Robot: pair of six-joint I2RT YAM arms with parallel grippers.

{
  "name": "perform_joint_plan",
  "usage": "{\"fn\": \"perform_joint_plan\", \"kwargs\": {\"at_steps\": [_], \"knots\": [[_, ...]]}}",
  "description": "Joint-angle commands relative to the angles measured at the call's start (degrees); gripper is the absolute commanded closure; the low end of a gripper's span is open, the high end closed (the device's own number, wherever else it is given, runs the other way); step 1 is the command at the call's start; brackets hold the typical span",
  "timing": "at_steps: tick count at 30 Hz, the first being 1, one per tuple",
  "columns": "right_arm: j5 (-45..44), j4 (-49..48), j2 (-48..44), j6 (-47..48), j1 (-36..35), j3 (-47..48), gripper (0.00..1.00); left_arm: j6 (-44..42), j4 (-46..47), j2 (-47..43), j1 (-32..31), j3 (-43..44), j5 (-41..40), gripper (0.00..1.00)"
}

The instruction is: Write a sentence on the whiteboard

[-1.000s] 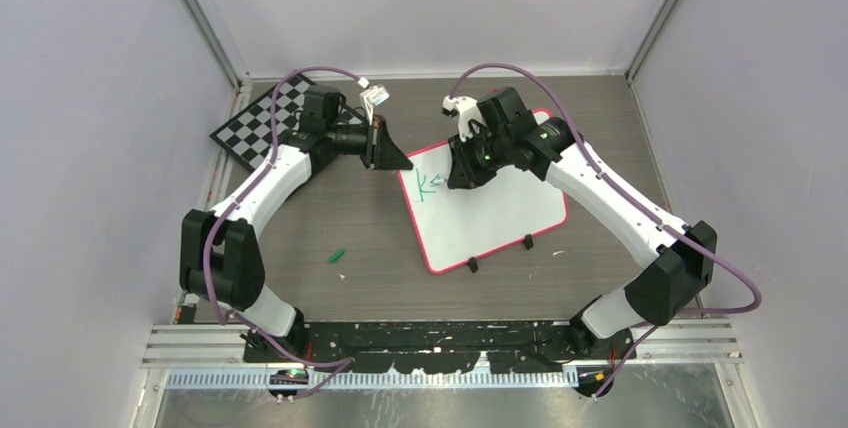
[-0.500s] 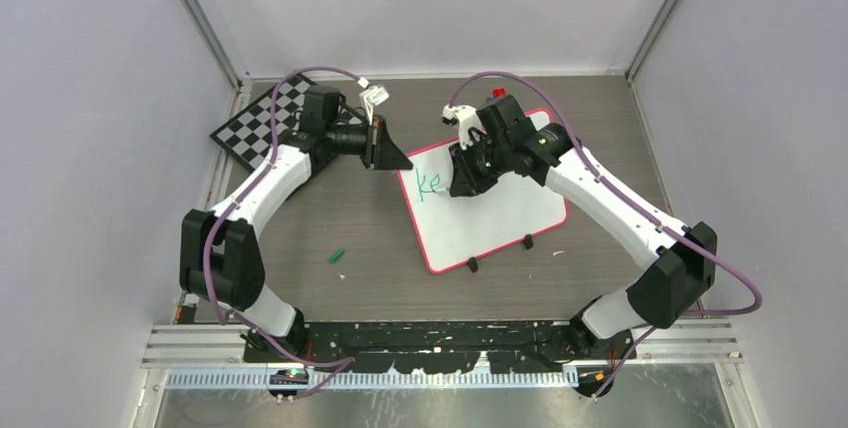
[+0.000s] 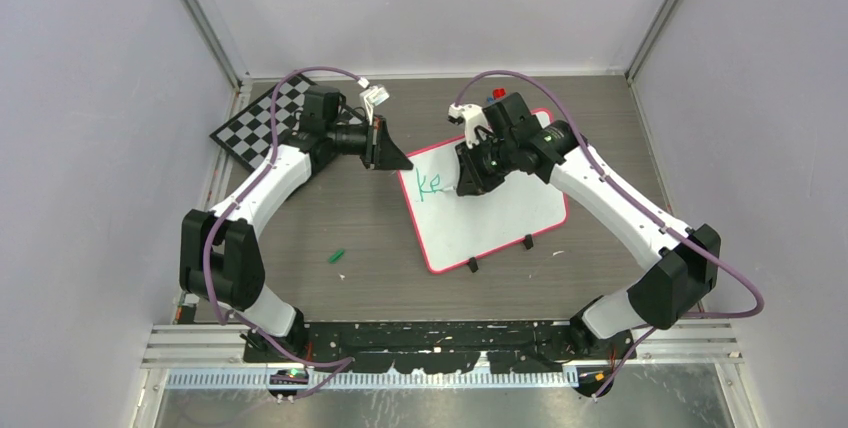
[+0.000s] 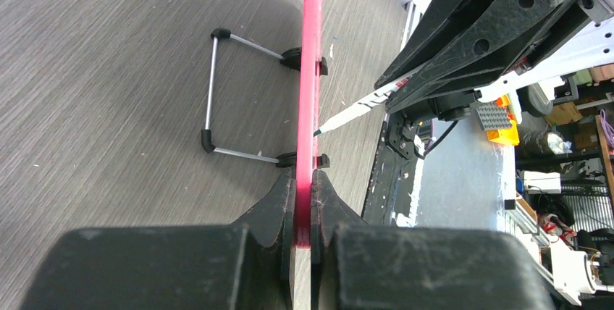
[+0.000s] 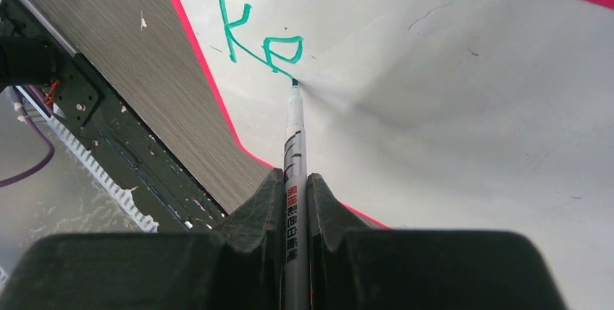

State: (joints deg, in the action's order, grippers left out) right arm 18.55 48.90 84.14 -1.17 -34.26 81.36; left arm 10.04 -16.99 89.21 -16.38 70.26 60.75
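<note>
So: green lettering (image 5: 250, 47) on glossy red-rimmed whiteboard (image 5: 470, 107).

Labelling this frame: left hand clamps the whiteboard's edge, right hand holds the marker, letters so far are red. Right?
Not quite: the letters are green, not red, as the right wrist view shows. The rest holds: the left hand clamps the whiteboard edge, and the right hand holds the marker.

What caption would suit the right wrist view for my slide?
Right end effector grips a marker, its tip on the whiteboard beside green lettering.
</note>
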Motion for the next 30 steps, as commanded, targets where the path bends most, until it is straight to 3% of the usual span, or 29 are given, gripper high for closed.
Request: {"fn": "perform_joint_plan", "kwargs": {"at_steps": [1,30], "knots": [[1.42,-0.3,-3.2,0.87,0.33,3.6,1.0,-0.02,-0.27,-1.78,0.12,0.77,1.43,1.0],[-1.42,-0.42,-0.64,3.19,3.29,4.1,1.0,-0.51,-0.41,-1.93,0.03,0.41,1.64,1.0]]}}
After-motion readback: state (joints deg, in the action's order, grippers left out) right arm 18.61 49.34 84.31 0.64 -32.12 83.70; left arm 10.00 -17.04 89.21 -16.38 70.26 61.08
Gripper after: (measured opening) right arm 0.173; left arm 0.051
